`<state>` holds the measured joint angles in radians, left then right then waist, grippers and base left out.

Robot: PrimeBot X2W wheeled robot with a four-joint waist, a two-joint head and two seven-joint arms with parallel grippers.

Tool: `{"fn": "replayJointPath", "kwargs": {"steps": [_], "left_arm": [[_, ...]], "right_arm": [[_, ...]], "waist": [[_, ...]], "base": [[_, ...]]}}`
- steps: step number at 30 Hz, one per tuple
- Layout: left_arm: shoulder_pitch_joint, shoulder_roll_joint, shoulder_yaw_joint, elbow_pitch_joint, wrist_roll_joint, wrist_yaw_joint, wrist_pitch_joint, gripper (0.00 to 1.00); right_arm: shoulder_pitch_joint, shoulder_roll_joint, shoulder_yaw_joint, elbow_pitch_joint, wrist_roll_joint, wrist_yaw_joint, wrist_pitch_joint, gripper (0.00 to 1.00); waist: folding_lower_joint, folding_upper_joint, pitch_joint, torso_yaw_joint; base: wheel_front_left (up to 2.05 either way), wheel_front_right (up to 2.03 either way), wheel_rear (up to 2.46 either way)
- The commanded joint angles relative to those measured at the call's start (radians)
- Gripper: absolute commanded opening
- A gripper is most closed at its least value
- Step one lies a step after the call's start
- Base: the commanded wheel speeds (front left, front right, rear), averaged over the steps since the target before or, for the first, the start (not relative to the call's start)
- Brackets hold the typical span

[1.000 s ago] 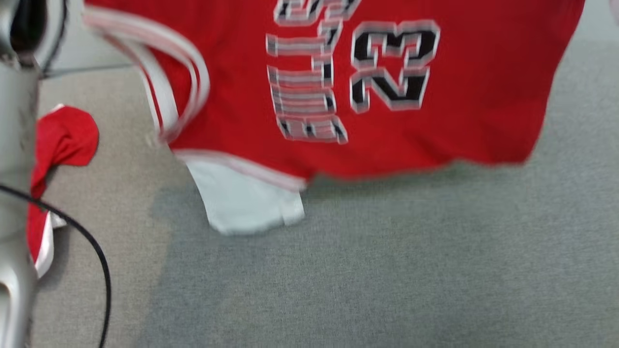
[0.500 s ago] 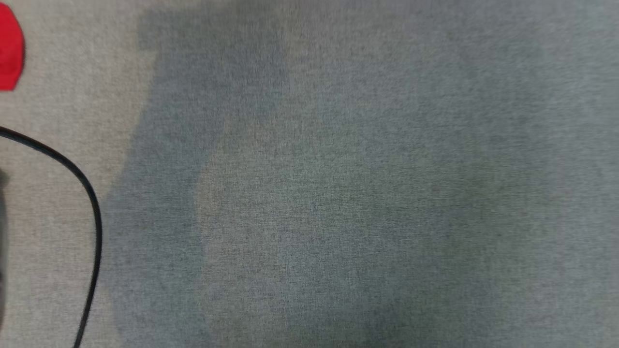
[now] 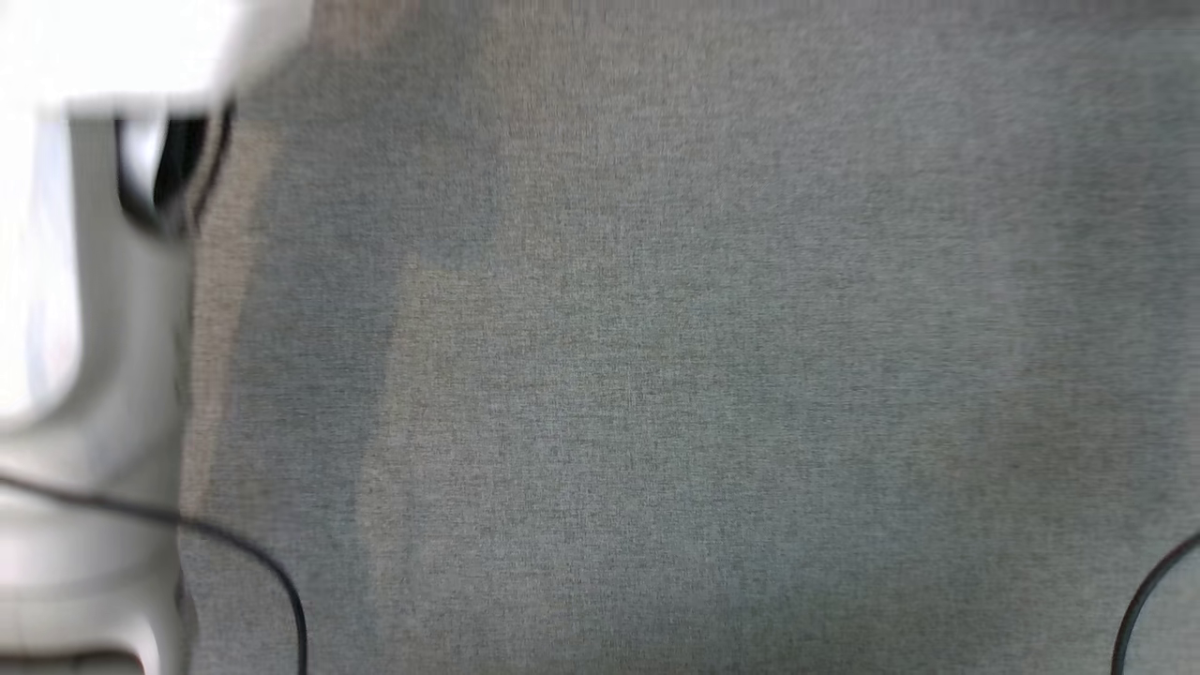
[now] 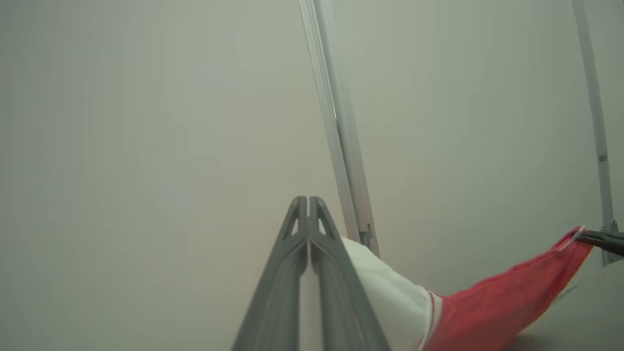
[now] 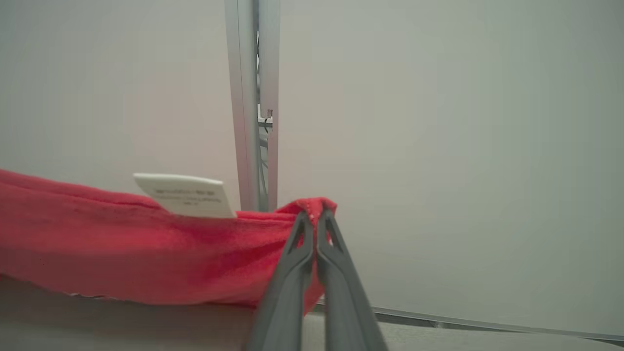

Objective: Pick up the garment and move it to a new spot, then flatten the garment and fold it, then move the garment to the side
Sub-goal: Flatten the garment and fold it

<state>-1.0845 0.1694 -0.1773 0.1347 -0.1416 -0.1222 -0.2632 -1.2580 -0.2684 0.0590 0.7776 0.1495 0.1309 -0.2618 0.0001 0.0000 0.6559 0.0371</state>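
Garment [image 5: 122,243]: red, stretched taut in the air between both grippers | right gripper [image 5: 314,217]: pinching its red corner | left gripper [image 4: 308,202]: clamped on its white edge | around: white label [image 5: 183,195], metal post [image 5: 253,97] behind, grey surface [image 3: 656,375] below

Nothing legible here tbh, the white tag [image 5: 184,195] on the red garment [image 5: 122,253] has print but it's too blurry.

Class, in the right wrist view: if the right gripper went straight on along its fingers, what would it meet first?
Past the red garment pinched in the right gripper, probably the pale wall; the metal post stands just left of that line. Depth is unclear.
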Motion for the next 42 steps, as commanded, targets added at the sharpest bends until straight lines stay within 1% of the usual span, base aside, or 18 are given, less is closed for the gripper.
{"fn": "replayJointPath", "kwargs": {"steps": [1, 6, 7, 8, 13, 17, 19, 25, 29, 34, 38, 42], "left_arm": [[0.065, 0.003, 0.020, -0.035, -0.013, -0.004, -0.001, 0.00], [0.360, -0.022, 0.103, -0.152, -0.067, -0.009, -0.001, 0.00], [0.462, -0.032, 0.121, -0.187, -0.067, -0.009, -0.001, 0.00], [0.513, -0.038, 0.128, -0.203, -0.068, -0.008, -0.001, 0.00], [0.739, -0.056, 0.148, -0.276, -0.056, -0.010, -0.001, 0.00], [0.887, -0.063, 0.135, -0.333, -0.021, -0.010, -0.001, 0.00], [0.958, -0.075, 0.141, -0.342, -0.023, -0.009, -0.001, 0.00], [1.111, -0.096, 0.129, -0.380, -0.008, -0.008, -0.001, 0.00], [1.190, -0.108, 0.152, -0.408, -0.043, 0.011, -0.001, 0.00], [1.275, -0.113, 0.140, -0.442, -0.044, 0.020, -0.001, 0.00], [1.305, -0.109, 0.106, -0.413, -0.046, 0.012, -0.001, 0.00], [1.240, -0.084, 0.067, -0.348, -0.034, 0.002, 0.001, 0.00]], "right_arm": [[0.049, -0.008, -0.003, -0.029, 0.013, 0.000, -0.005, 0.00], [0.255, -0.019, -0.021, -0.145, 0.063, 0.000, -0.005, 0.00], [0.349, -0.023, -0.040, -0.205, 0.072, 0.000, -0.005, 0.00], [0.401, -0.023, -0.045, -0.233, 0.075, 0.000, -0.005, 0.00], [0.614, -0.008, -0.063, -0.345, 0.089, 0.000, -0.005, 0.00], [0.747, 0.003, -0.065, -0.399, 0.087, 0.000, -0.005, 0.00], [0.807, 0.007, -0.065, -0.420, 0.089, 0.000, -0.005, 0.00], [0.990, 0.009, -0.091, -0.498, 0.068, 0.000, -0.005, 0.00], [1.098, 0.028, -0.112, -0.544, 0.067, 0.000, -0.003, 0.00], [1.200, 0.043, -0.134, -0.587, 0.071, 0.000, -0.003, 0.00], [1.234, 0.052, -0.145, -0.594, 0.067, 0.000, -0.003, 0.00], [1.200, 0.059, -0.149, -0.551, 0.046, 0.000, -0.003, 0.00]], "waist": [[-0.0001, 0.0000, -0.040, -0.007], [-0.0001, 0.0000, -0.130, -0.016], [-0.0001, 0.0000, -0.168, -0.012], [-0.0001, 0.0000, -0.188, -0.010], [-0.0001, 0.0000, -0.272, -0.019], [-0.0001, 0.0000, -0.335, -0.023], [-0.0001, 0.0000, -0.370, -0.020], [-0.0001, 0.0000, -0.448, 0.006], [-0.0001, 0.0000, -0.473, 0.011], [-0.0001, 0.0000, -0.497, 0.006], [-0.0001, 0.0000, -0.501, -0.003], [-0.0001, 0.0000, -0.482, -0.019]], "base": [[0.00, 0.00, 0.00], [0.00, 0.00, 0.00], [0.00, 0.00, 0.00], [0.00, 0.00, 0.00], [0.00, 0.00, 0.00], [0.00, 0.00, 0.00], [0.00, 0.00, 0.00], [0.00, 0.00, 0.00], [0.00, 0.00, 0.00], [0.00, 0.00, 0.00], [0.00, 0.00, 0.00], [0.00, 0.00, 0.00]]}}
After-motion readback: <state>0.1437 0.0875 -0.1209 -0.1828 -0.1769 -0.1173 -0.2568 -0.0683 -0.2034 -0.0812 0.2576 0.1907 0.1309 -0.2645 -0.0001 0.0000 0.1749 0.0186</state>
